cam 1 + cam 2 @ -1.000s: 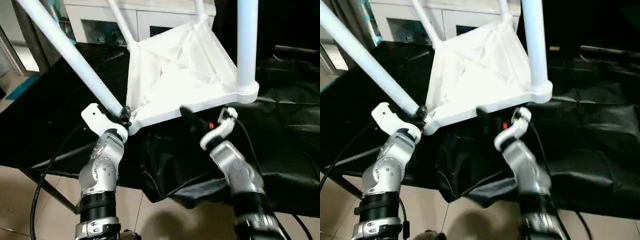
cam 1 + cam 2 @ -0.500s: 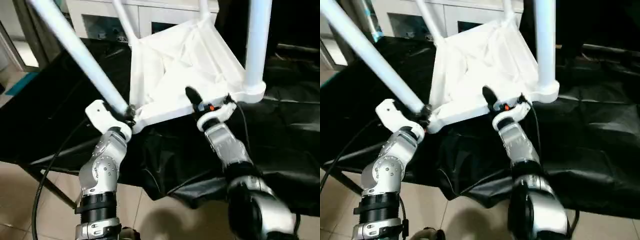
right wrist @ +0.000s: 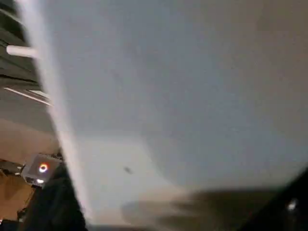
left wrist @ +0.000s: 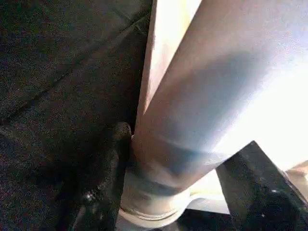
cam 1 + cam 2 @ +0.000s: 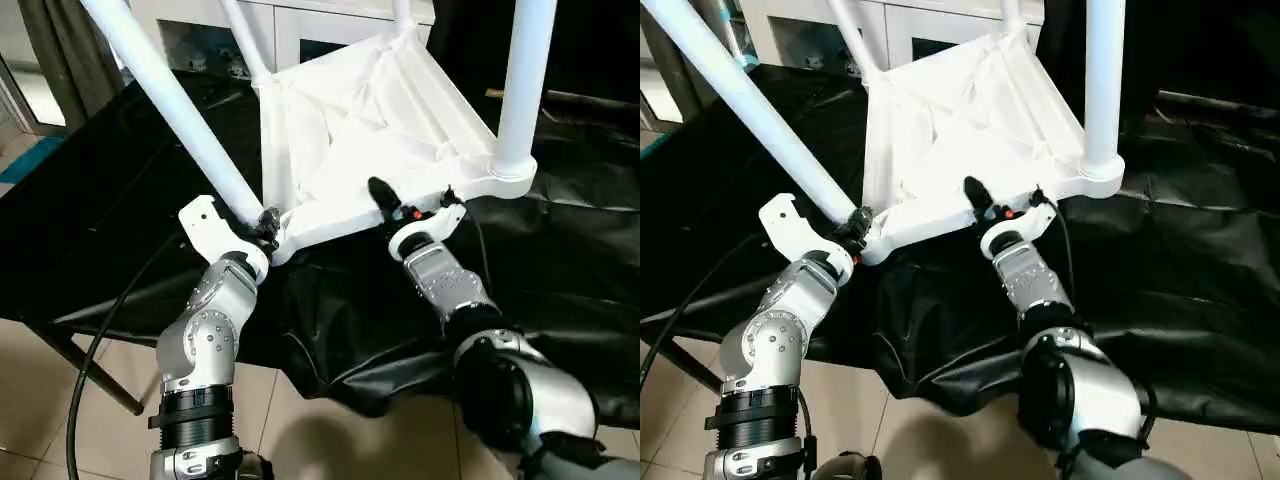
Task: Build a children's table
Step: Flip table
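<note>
Table leg between left hand fingers.

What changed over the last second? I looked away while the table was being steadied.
The right tool moved in toward the near edge of the upturned table top and now reaches over that edge, one black finger on the ribbed underside; whether it grips is unclear. The left tool stayed clamped at the base of the near-left leg. The table shifted slightly to the right.

The upturned table lay on the black sheet, legs up, a cabinet behind.
</note>
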